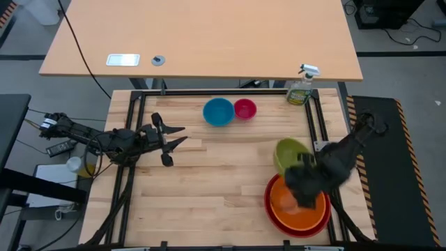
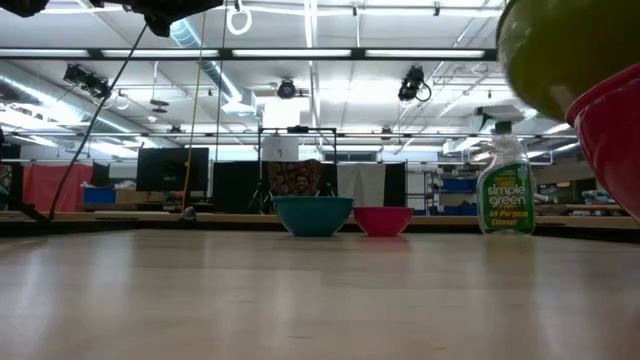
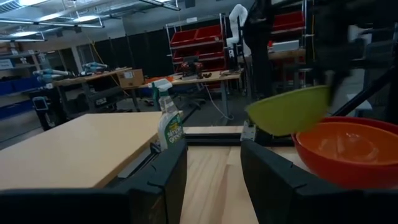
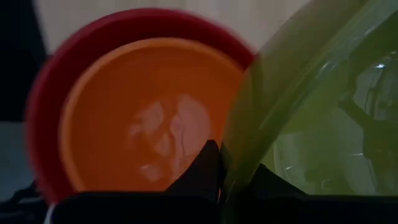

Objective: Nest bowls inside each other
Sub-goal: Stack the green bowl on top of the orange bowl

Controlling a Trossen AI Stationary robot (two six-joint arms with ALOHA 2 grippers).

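My right gripper [image 1: 303, 183] is shut on the lime green bowl [image 1: 289, 155] and holds it tilted in the air at the table's near right. Just beneath it the orange bowl [image 1: 296, 206] sits nested in the red bowl [image 1: 268, 202], which rests on the table. The blue bowl [image 1: 218, 111] and the pink bowl [image 1: 244, 109] stand side by side on their bases near the far edge. My left gripper [image 1: 178, 136] hangs open over the left of the table, pointing level toward the right. My right gripper pinches the lime green bowl's rim [image 4: 233, 168] between its two fingers, one finger [image 4: 202, 165] on each side of the wall. The fingers come from above, pointing down. The bowl hangs tilted, lifted clear over the orange bowl [image 4: 149, 118].
A green spray bottle [image 1: 301, 87] with a white trigger stands upright at the far right corner. A larger tabletop [image 1: 202, 42] lies beyond the far edge. Bare wood [image 1: 209, 188] spreads across the middle and near left.
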